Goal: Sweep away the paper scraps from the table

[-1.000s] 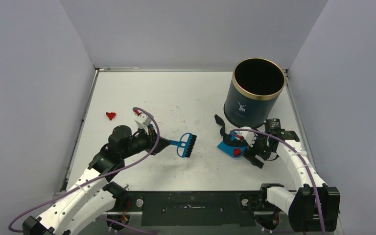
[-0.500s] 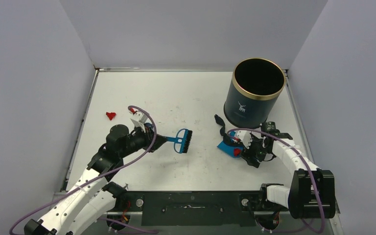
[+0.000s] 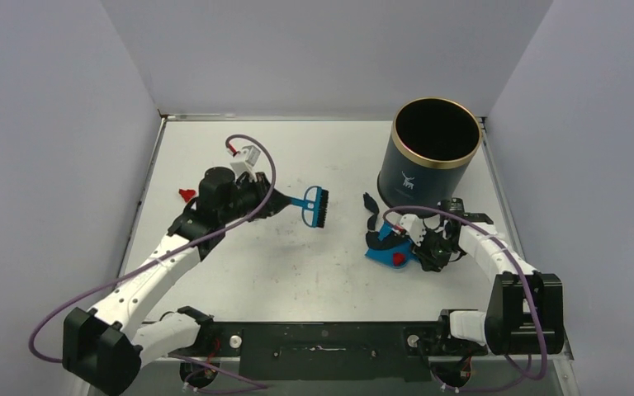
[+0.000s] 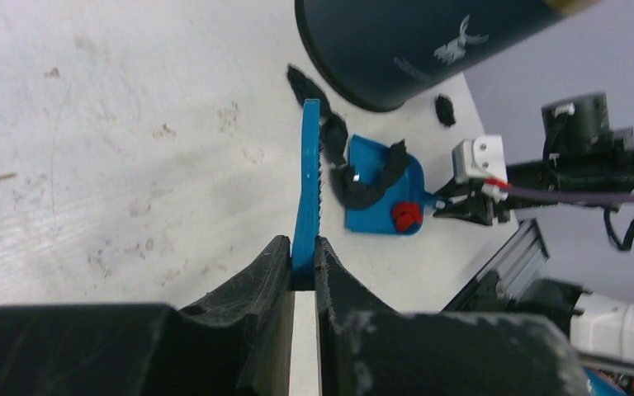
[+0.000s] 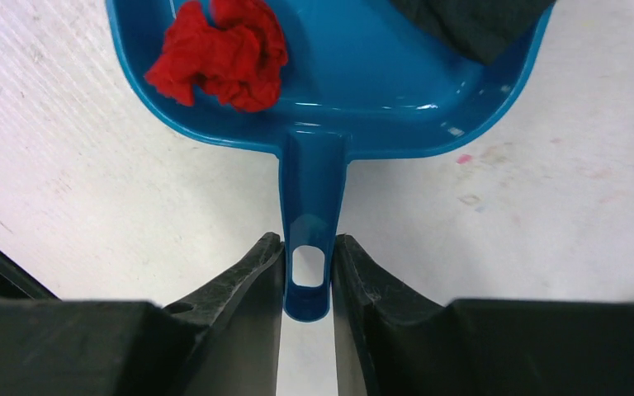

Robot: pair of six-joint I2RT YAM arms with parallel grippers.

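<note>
Raised over the table (image 3: pixel 297 280), the blue hand brush (image 3: pixel 317 206) (image 4: pixel 308 181) has my left gripper (image 3: pixel 281 200) (image 4: pixel 303 252) shut on its handle. My right gripper (image 3: pixel 419 252) (image 5: pixel 307 252) is shut on the handle of the blue dustpan (image 3: pixel 377 250) (image 5: pixel 363 74) (image 4: pixel 378 216), which lies flat. In the pan sit a red paper scrap (image 5: pixel 219 54) (image 3: pixel 397 258) and black curly scraps (image 4: pixel 365 186). More black scraps (image 3: pixel 371 206) (image 4: pixel 304 81) lie between the pan and the bin. One red scrap (image 3: pixel 186 195) lies far left, behind my left arm.
A tall dark blue bin (image 3: pixel 429 157) (image 4: pixel 404 41) with a gold rim stands open at the back right, just behind the dustpan. A black scrap (image 4: pixel 444 109) lies beside its base. Grey walls close in three sides of the table.
My right gripper has closed onto the dustpan handle. My left arm has carried the brush farther from me, toward the back of the table.
</note>
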